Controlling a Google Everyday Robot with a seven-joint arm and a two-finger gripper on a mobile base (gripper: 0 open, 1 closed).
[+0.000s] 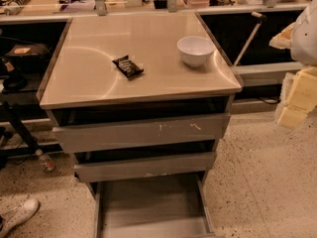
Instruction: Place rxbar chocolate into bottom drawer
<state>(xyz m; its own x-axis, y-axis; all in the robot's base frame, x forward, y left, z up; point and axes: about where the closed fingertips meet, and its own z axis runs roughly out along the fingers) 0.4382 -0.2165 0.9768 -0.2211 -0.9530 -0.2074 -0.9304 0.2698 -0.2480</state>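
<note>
The rxbar chocolate (128, 66), a small black-wrapped bar, lies flat on the steel top of the drawer cabinet (99, 83), left of centre. The bottom drawer (148, 207) is pulled out at the lower edge of the view, and its grey floor is bare. The two grey-fronted drawers above it are slightly out. My gripper (297, 98) shows as pale yellowish blocks at the right edge, below the white arm (307, 33). It is beside the cabinet, well right of the bar, and holds nothing that I can see.
A white bowl (195, 50) stands on the cabinet top at the right, about midway between front and back. A plastic bottle (45, 161) lies on the speckled floor at the left, and a white shoe (20, 213) sits at the lower left. Dark shelves flank the cabinet.
</note>
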